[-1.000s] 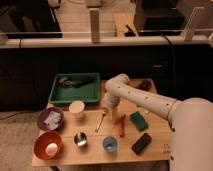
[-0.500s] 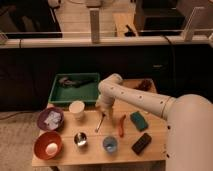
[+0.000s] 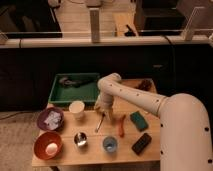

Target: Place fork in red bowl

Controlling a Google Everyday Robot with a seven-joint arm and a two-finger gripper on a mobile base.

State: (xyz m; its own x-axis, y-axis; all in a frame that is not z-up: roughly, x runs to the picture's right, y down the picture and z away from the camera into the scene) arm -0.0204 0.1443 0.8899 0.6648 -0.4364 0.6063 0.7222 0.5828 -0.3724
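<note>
End effector (image 3: pixel 102 107) down, perhaps over fork (image 3: pixel 100 122)

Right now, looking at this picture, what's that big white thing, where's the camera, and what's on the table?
The white thing is a robot's single arm, reaching in from the lower right. Its gripper hangs over the table, at the upper end of the fork; it is open and not gripping the fork. One camera looks down from above; its mount isn't known. Also there: a red bowl with something white inside, a purple bowl, a white cup, a steel cup, a blue cup, a red pepper, a green sponge and a green tray.
</note>
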